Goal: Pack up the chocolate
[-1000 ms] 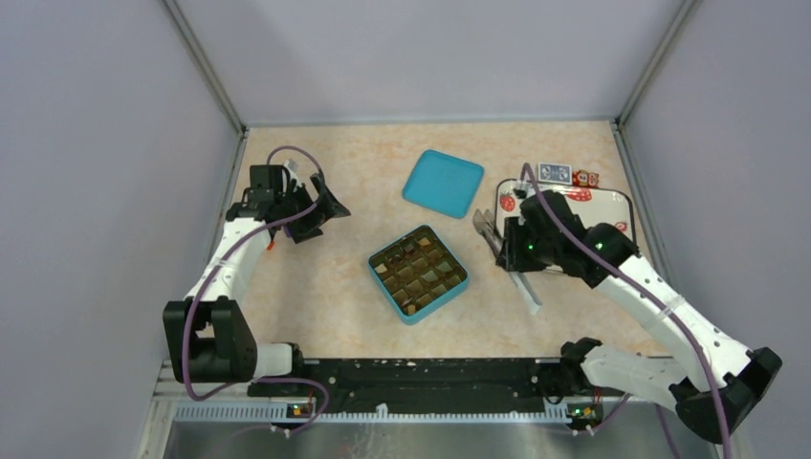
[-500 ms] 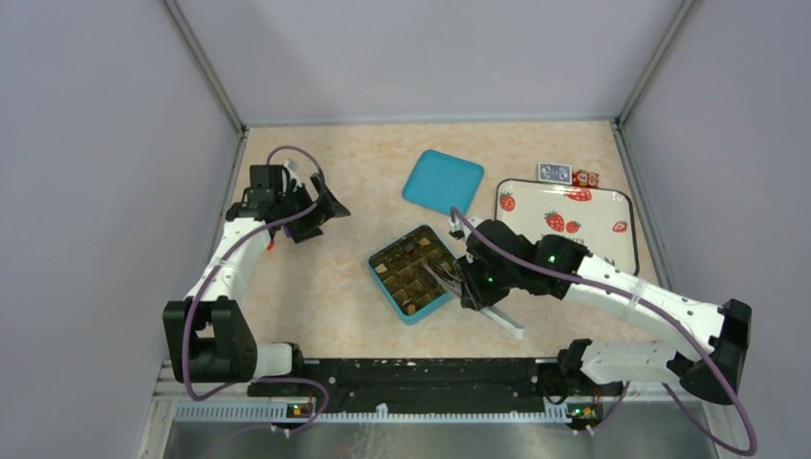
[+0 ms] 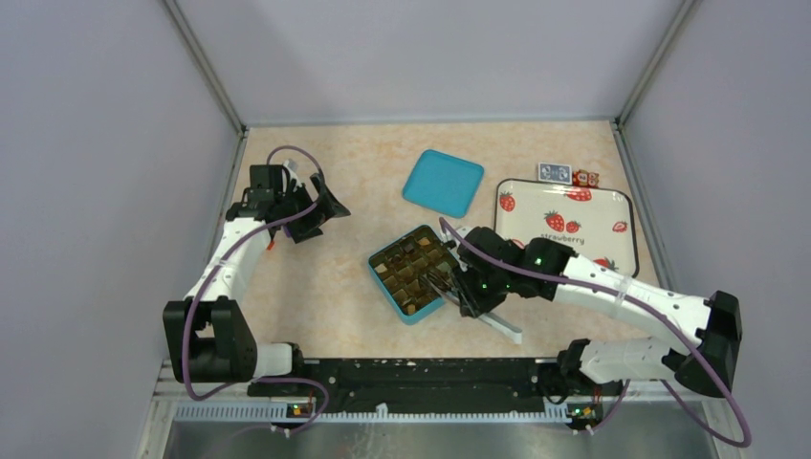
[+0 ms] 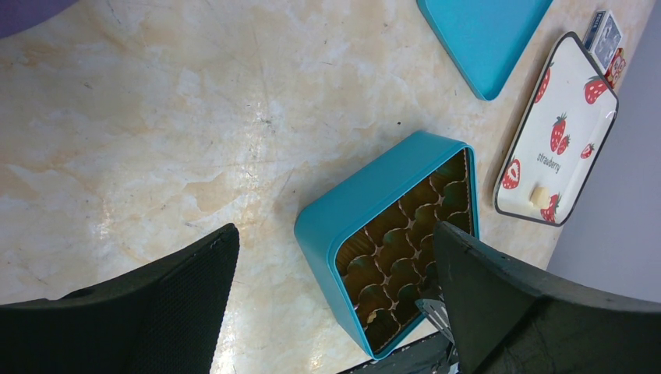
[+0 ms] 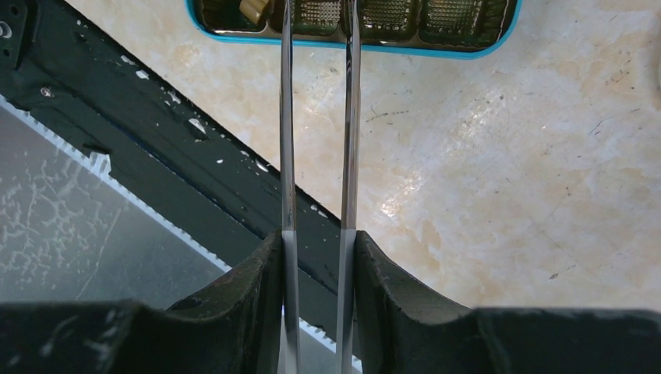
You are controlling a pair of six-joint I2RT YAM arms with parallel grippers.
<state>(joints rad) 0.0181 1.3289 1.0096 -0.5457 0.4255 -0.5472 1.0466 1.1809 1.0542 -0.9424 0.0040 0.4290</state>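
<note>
Two blades of tweezers [image 5: 287,117] tight in the right hand [image 5: 318,257], tips over the teal box [image 5: 436,53]; left hand [image 3: 320,212] wide.

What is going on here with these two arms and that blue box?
The right pincer grips long metal tongs, their tips over the teal square box lined with brown paper cups. One tan chocolate piece sits in a cup beside the tips. A cream piece lies on the strawberry-print tray. The left pincer hangs open off to the side, holding nothing. The teal lid lies apart from the box.
</note>
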